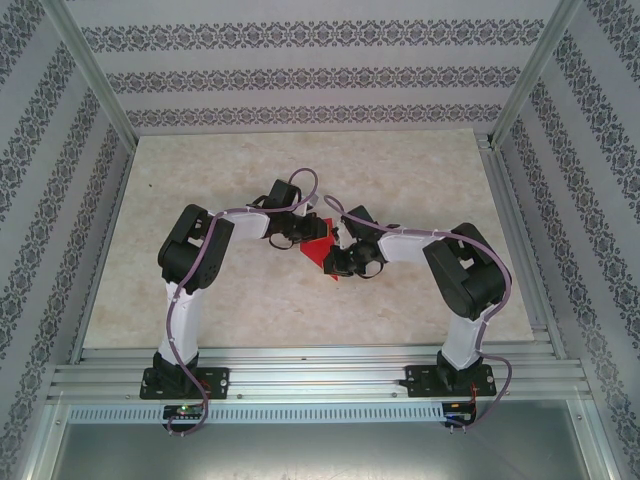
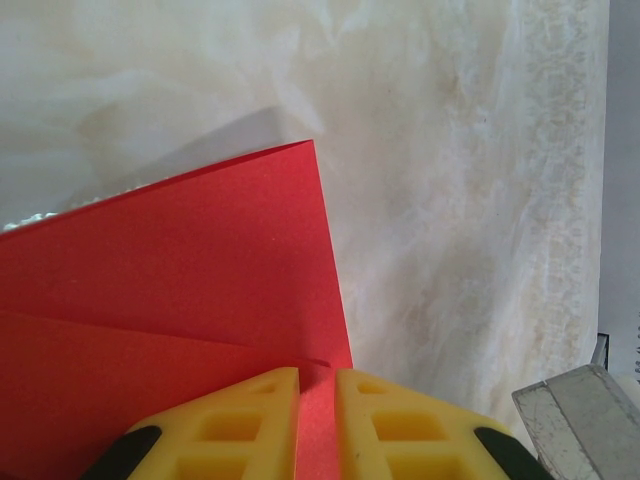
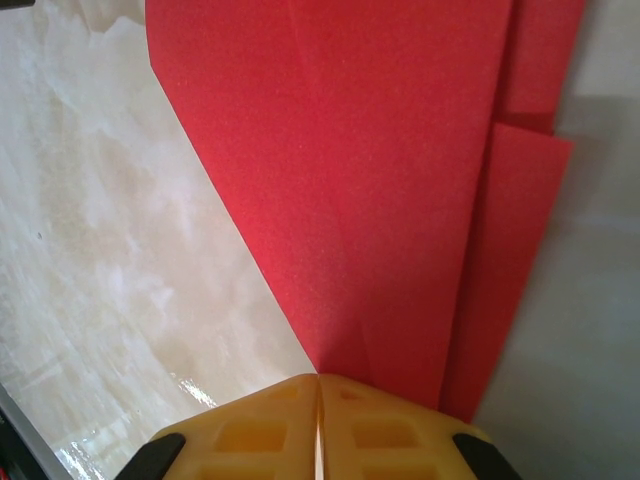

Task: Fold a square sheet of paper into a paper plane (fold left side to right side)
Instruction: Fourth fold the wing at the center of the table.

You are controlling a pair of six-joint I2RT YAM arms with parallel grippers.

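Over the pale marbled desk, boxed in by patterned walls, I'm holding the paper plane mid-desk between both arms. My left fingers are slightly apart over its edge beside a crease, and my right fingers are pinching together on a pointed corner. The red sheet's length is running straight away from them, leaving both arms about equally near, I judge
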